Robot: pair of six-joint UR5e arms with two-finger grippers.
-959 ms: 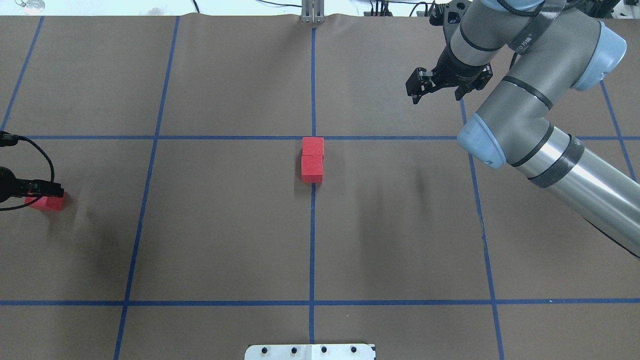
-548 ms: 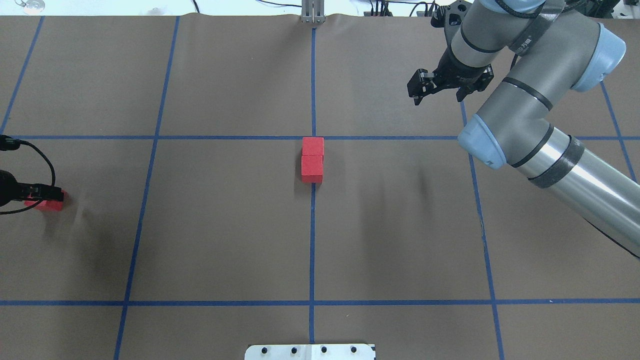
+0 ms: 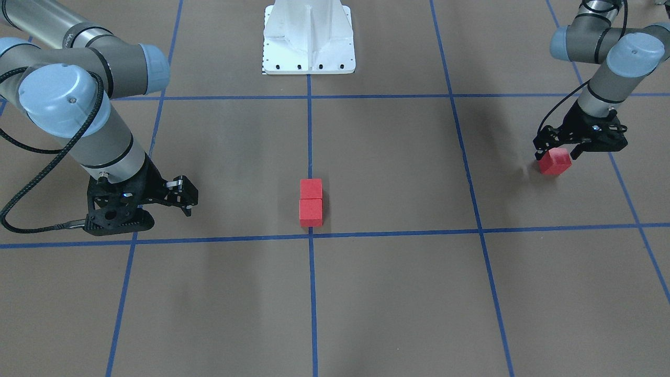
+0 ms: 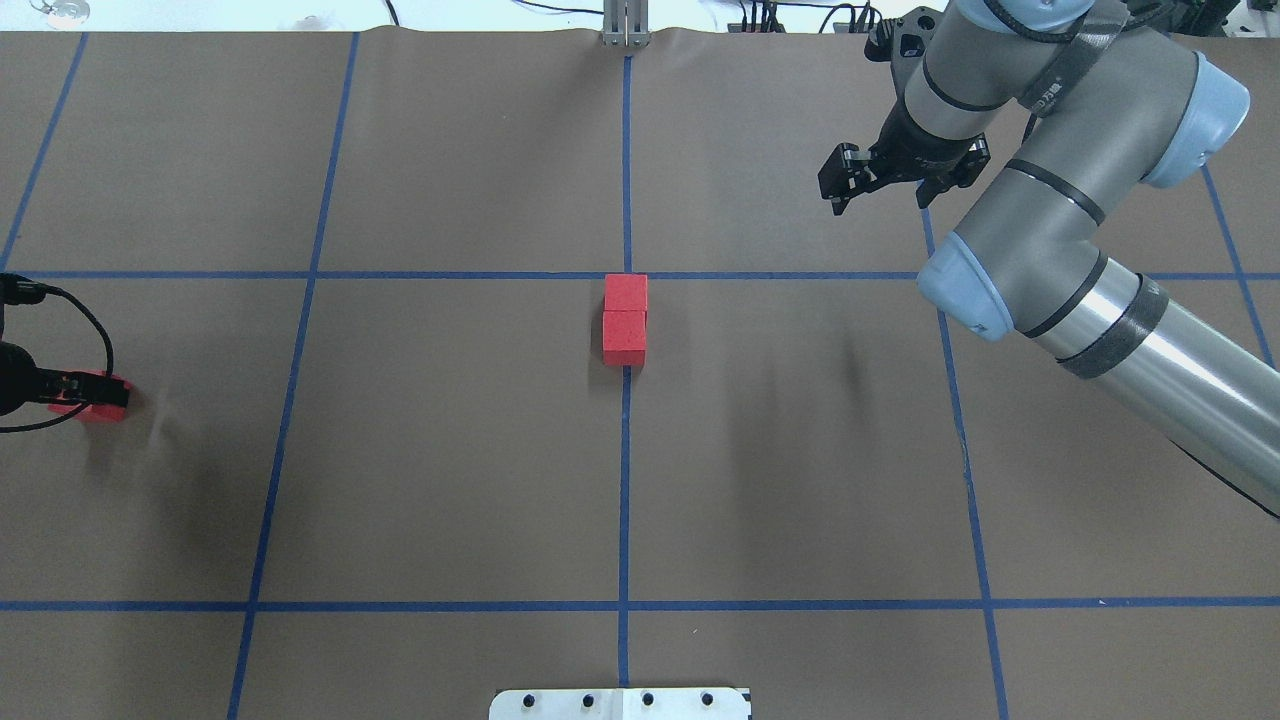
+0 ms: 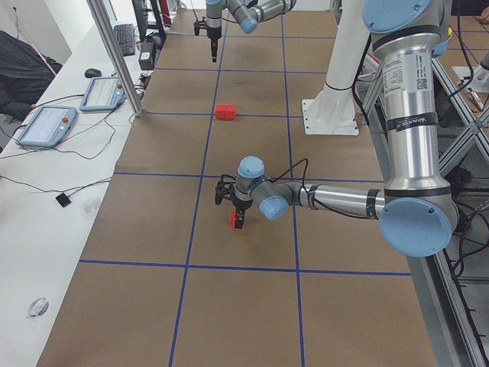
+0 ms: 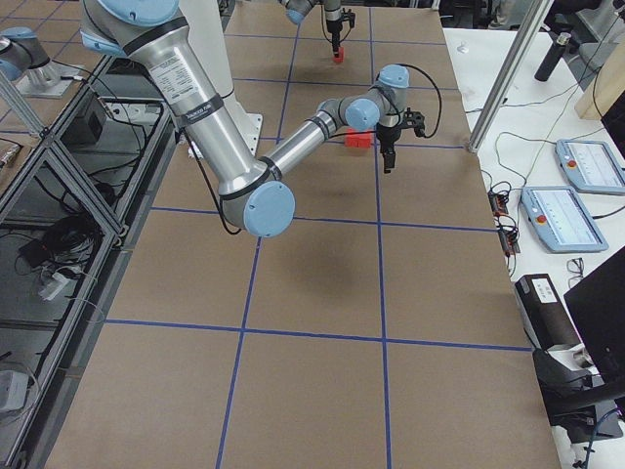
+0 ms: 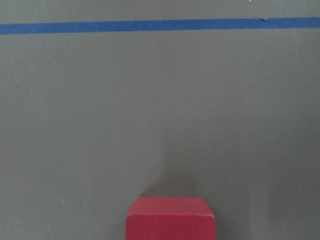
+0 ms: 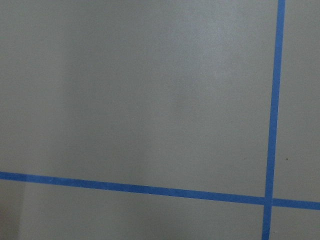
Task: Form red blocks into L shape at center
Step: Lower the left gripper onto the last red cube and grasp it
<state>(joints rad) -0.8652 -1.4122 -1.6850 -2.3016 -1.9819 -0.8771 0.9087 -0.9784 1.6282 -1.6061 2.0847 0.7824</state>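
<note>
I see two red blocks [image 4: 625, 318] touching in a line along the tape, just on the robot's side of the centre crossing [image 4: 627, 275], with wide brown tabletop [image 4: 450, 450] to either side. The third block [image 3: 555, 161] sits far to the crossing's left, well in from the tabletop edge. My left jaws straddle it, but they do not grip. The right jaws hang spread and empty beyond the crossing, to its right.

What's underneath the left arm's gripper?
A red cube is between the fingers of the left gripper. They do not grip it, and it rests on the table.
</note>
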